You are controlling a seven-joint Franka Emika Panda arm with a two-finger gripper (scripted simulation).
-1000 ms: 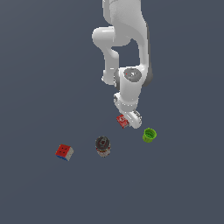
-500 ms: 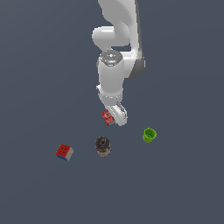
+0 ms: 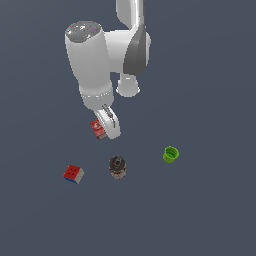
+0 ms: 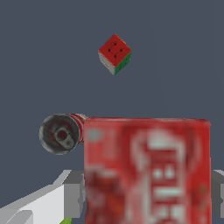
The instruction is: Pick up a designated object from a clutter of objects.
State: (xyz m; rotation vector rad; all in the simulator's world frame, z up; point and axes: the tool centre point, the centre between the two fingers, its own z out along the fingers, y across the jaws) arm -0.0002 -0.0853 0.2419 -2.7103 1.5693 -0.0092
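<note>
Dark slate-blue ground fills both views, plain and unmarked. Off that ground, the small red lettered box [image 3: 97, 129] sits clamped in the gripper [image 3: 103, 130], whose fingers are spread wide around it. Only the wrist view shows its face: blurred white lettering on red [image 4: 146, 170], with grey finger pads [image 4: 72, 192] flanking it. From the box in the exterior view, the dark round can [image 3: 117, 166] stands at about five o'clock, the puzzle cube [image 3: 73, 173] at seven o'clock, and the green cup [image 3: 170, 154] near four o'clock, well apart. The wrist view shows the can's silver pull-tab top [image 4: 59, 133] and the cube [image 4: 114, 53] beyond it.
</note>
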